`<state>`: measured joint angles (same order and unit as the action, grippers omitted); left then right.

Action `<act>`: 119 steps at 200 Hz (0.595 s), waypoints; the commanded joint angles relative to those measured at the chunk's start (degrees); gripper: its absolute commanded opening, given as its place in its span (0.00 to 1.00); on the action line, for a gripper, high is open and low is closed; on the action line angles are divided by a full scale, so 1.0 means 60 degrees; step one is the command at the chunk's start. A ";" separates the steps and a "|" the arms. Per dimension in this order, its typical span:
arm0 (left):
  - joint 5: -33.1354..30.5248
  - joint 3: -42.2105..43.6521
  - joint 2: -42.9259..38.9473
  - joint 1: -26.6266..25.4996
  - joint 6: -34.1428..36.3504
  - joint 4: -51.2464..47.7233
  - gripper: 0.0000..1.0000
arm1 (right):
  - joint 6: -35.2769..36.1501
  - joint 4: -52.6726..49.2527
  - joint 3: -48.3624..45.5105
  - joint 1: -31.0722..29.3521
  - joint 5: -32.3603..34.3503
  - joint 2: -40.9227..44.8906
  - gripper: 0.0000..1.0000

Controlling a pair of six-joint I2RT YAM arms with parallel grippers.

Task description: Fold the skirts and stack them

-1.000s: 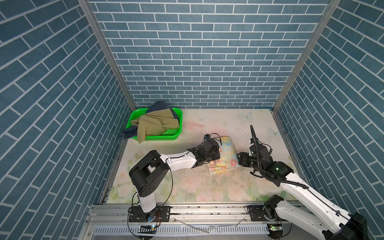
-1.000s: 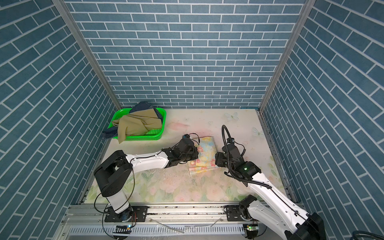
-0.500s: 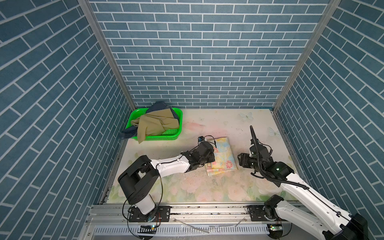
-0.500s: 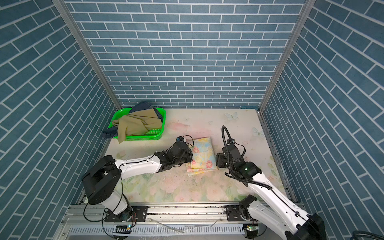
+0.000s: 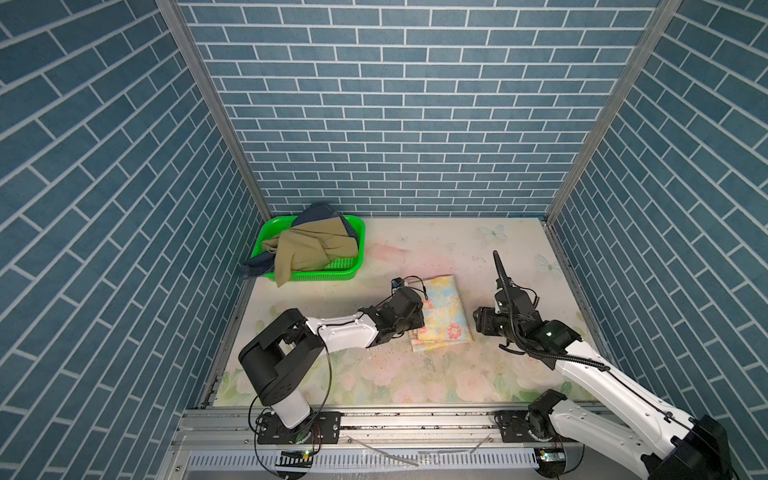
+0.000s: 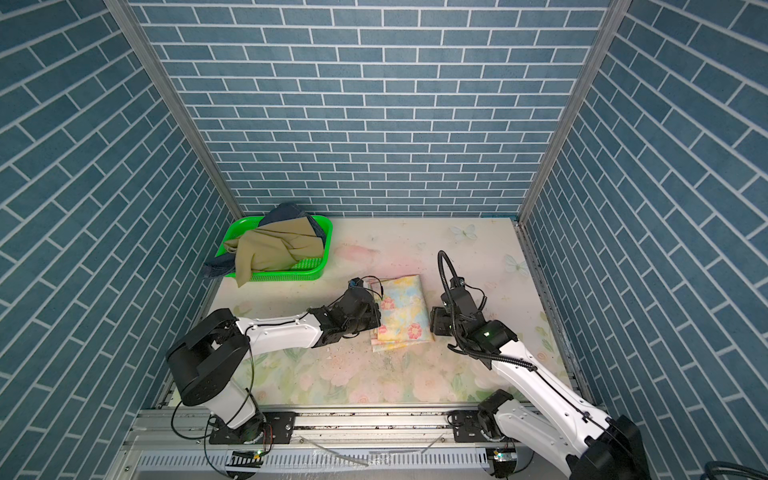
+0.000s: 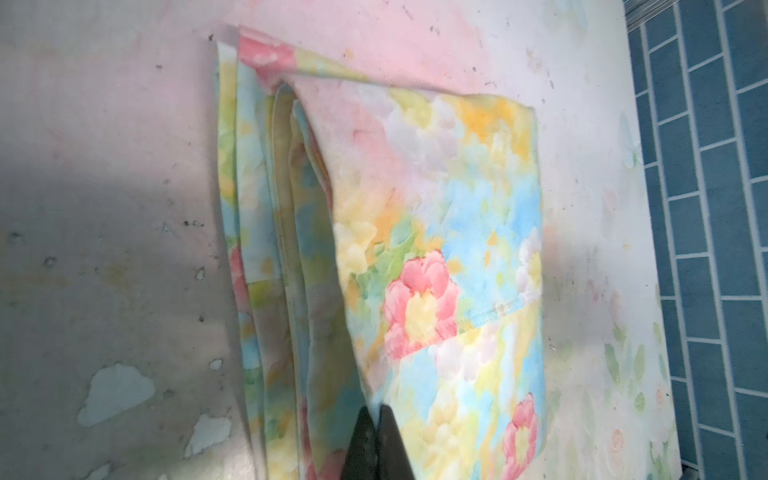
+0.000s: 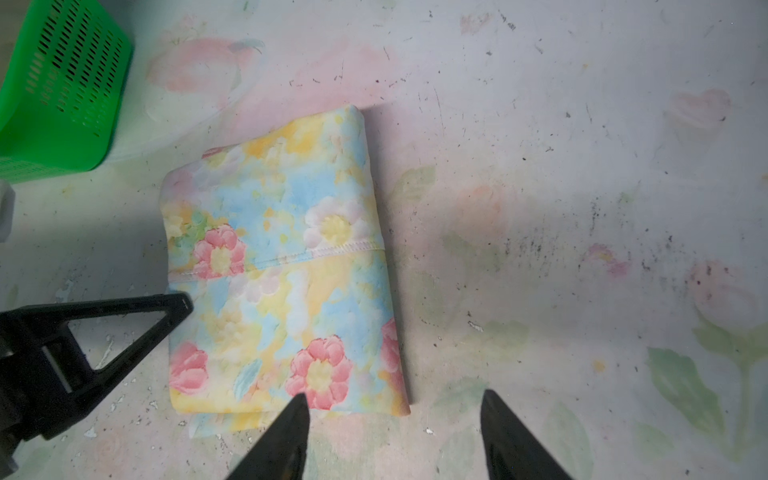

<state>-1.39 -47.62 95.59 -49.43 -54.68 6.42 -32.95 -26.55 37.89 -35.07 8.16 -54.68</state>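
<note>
The folded pastel floral skirt (image 5: 442, 316) (image 6: 403, 316) lies flat mid-table. My left gripper (image 5: 417, 328) (image 6: 376, 326) sits low at its left edge. In the left wrist view this gripper (image 7: 376, 411) is shut on the edge of the top layer of the floral skirt (image 7: 457, 208), which tents up toward it. My right gripper (image 8: 394, 395) (image 5: 478, 324) hovers open just right of the floral skirt (image 8: 282, 257), holding nothing. The olive-khaki skirt (image 5: 311, 249) (image 6: 274, 249) lies crumpled over the dark denim skirt (image 5: 318, 210) in the basket.
The green perforated basket (image 5: 332, 272) (image 6: 291, 274) (image 8: 62, 104) stands at the back left corner, with cloth hanging over its left rim. Blue brick walls enclose three sides. The floral-printed tabletop (image 5: 415, 382) stretches in front of the folded skirt.
My left gripper has drawn back leftward from over the floral skirt to its left edge, and its arm has swung with it. The right arm has not moved.
</note>
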 commanded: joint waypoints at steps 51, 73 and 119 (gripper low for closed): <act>-0.0219 -0.0266 -0.0232 0.0101 0.0320 -0.0563 0.00 | 0.0436 0.1021 -0.0104 0.0231 -0.0607 -0.1047 0.67; -0.0288 -0.0699 -0.0431 0.0024 0.0524 -0.0930 0.00 | 0.0522 0.1081 -0.0089 0.0468 -0.0736 -0.1030 0.68; -0.0715 -0.1493 -0.0794 -0.0486 0.0918 -0.1699 0.00 | 0.0741 0.0932 -0.0084 0.0765 -0.0648 -0.1005 0.69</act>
<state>-3.46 -54.41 93.10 -50.98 -51.33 -0.34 -30.92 -20.97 37.89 -31.22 4.27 -60.97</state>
